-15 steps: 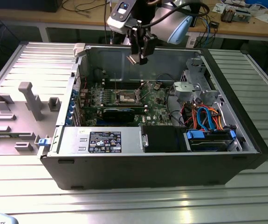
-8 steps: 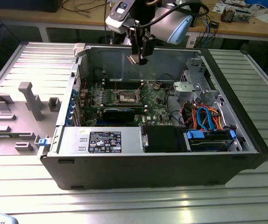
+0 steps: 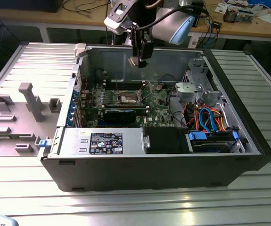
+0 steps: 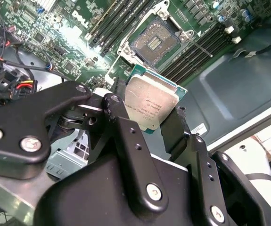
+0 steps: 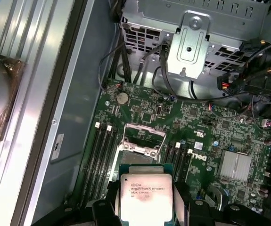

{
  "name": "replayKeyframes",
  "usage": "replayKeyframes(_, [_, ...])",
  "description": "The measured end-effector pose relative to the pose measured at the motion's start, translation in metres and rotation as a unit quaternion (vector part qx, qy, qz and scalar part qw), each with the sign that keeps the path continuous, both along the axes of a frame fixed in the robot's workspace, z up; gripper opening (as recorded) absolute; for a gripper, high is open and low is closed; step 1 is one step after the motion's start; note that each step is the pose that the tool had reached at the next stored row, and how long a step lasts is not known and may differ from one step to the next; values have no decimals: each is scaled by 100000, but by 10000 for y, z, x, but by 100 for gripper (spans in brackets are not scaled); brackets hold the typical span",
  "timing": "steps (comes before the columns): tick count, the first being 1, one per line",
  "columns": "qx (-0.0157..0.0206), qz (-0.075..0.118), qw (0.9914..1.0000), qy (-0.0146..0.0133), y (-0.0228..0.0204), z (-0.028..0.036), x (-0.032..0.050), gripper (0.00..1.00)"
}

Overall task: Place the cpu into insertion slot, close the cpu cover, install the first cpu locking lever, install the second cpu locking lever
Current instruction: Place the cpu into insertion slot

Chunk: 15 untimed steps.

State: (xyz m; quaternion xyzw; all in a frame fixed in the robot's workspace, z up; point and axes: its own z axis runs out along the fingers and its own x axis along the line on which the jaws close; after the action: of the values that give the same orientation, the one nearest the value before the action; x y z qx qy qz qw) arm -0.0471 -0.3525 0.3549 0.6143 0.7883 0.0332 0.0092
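Gripper (image 4: 147,113) was clamped on the cpu (image 4: 151,106), a finger (image 4: 173,128) on each of two opposite edges and the metal top facing both wrist cameras. In the exterior view it hung inside the open case (image 3: 149,170), well above the board (image 5: 196,117). The slot (image 4: 155,42) lay uncovered on the board, dark centre showing, with no contact between it and the cpu.
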Motion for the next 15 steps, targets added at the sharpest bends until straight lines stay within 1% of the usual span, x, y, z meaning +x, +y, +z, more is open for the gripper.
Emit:
replayKeyframes(3, [0,-1774,99984,4,0,-43,0,54])
replayKeyframes(5, [3,-3551,99937,2,0,-76,0,54])
replayKeyframes(6, [1,-4638,99892,5,0,-96,0,54])
replayKeyframes(7, [-2,-5337,99857,8,0,-107,0,54])
replayKeyframes(9, [-4,-7331,99731,18,0,-139,0,54])
replayKeyframes(10, [-2,-7779,99697,19,0,-146,0,54])
replayKeyframes(11, [-6,-7954,99683,19,0,-147,1,54])
replayKeyframes(15, [0,-8128,99669,18,0,-148,0,54])
